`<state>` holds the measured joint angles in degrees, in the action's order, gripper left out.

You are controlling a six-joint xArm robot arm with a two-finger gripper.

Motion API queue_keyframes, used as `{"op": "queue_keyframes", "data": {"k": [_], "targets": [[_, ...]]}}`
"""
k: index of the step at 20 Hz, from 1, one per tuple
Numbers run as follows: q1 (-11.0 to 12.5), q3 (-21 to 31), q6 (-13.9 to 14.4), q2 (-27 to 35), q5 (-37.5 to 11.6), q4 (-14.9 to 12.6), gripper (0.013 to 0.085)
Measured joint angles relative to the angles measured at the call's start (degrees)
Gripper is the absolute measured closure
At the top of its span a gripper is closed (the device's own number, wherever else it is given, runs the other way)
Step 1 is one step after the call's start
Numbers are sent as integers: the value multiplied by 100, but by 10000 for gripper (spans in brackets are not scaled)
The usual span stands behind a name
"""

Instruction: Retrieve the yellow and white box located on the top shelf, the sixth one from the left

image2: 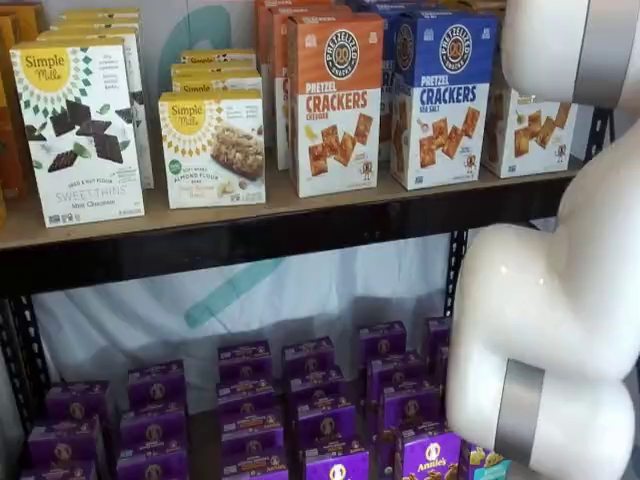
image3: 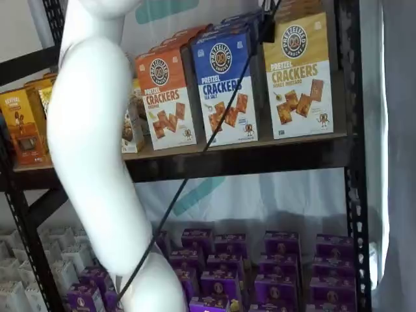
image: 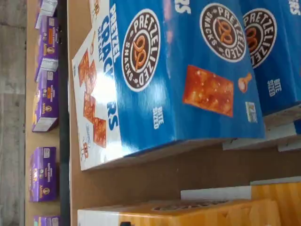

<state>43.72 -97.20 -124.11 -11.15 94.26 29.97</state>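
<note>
White arm segments (image2: 560,300) stand closest to the cameras in both shelf views, and a thin black cable (image3: 195,162) runs slantwise in front of the rack. Something small and dark (image3: 266,26) sits at the upper end of this cable, before the boxes on the top shelf, but it is too small to read, so I cannot tell whether it is the gripper or whether the fingers are apart or together.

Behind the arm comes the top shelf (image3: 260,156), a tan board with a black front beam. On it the yellow and white box (image3: 299,78) stands upright at the right end of the front row, near the perforated upright (image3: 348,130). Just beside it, on its left, stands the blue-topped pretzel crackers box (image3: 226,88), and then the orange-topped pretzel crackers box (image3: 166,101). In a shelf view the yellow and white box (image2: 530,135) is mostly hidden by the arm – only its white lower part with brown crackers shows.

The wrist view is turned on its side. It shows blue-topped boxes (image: 188,70) very close, a strip of bare tan board, and the edge of a yellow box (image: 188,214).

Farther off, on the lower shelf, many small purple boxes (image2: 250,410) stand in rows
</note>
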Motion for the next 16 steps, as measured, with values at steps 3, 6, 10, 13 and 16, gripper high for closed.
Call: {"op": "queue_keyframes", "data": {"k": [3,6,10,13,16], "targets": [[-47,-169,35,134,61,-83,130],[-114,-333,55,266,72,-203,130],[-260,-770,112,560,325,-579,130],[-352,-1025,137,740,484,-831,130],[-422,-1054,135,791,439,-973,130]]}}
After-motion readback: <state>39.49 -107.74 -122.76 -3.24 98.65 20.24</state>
